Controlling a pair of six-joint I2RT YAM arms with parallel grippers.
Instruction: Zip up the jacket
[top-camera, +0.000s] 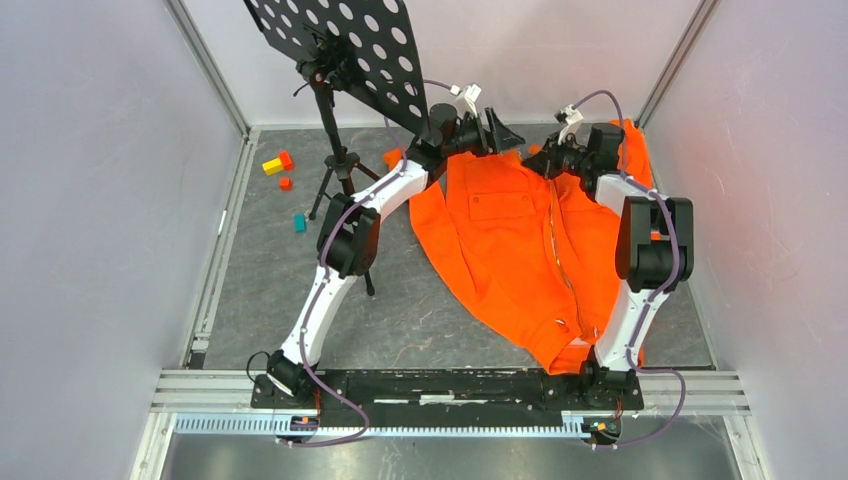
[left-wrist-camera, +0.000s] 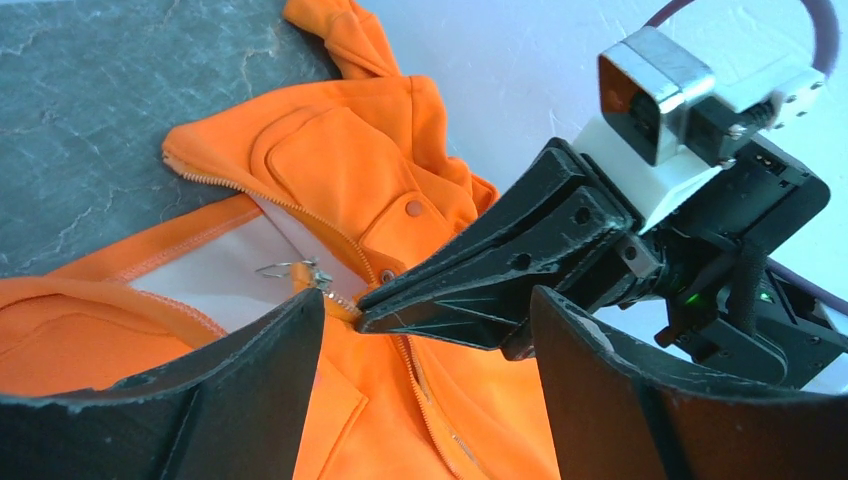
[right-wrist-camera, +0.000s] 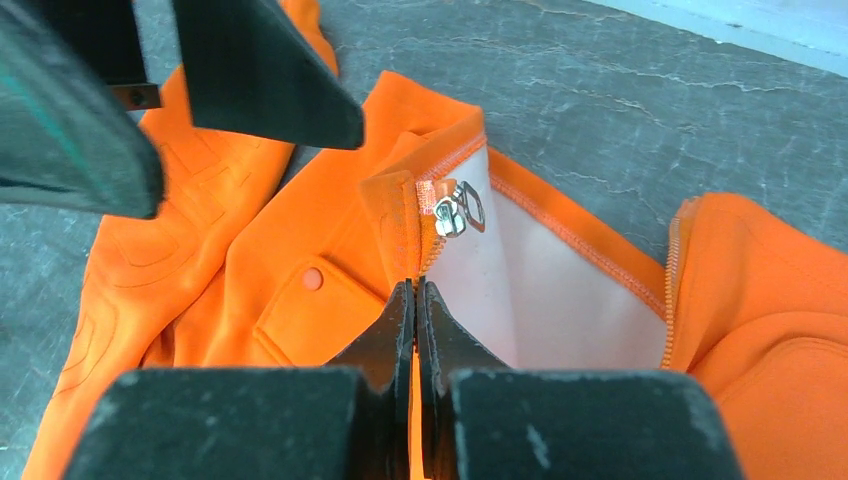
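Orange jacket is lying spread on the grey table, between my arms, collar gaping open. I am pinching its zipper edge just below the slider with my right gripper, while my left gripper is hovering close by, jaws wide apart

Concealed and cropped areas at the collar end.
In the overhead view the right arm covers the right side of the jacket, and the left gripper and right gripper hide its collar; the zipper slider cannot be made out there. The left gripper's fingers are cut by the bottom edge of the left wrist view. The stand is cropped at the top edge; the blocks are too small to detail.
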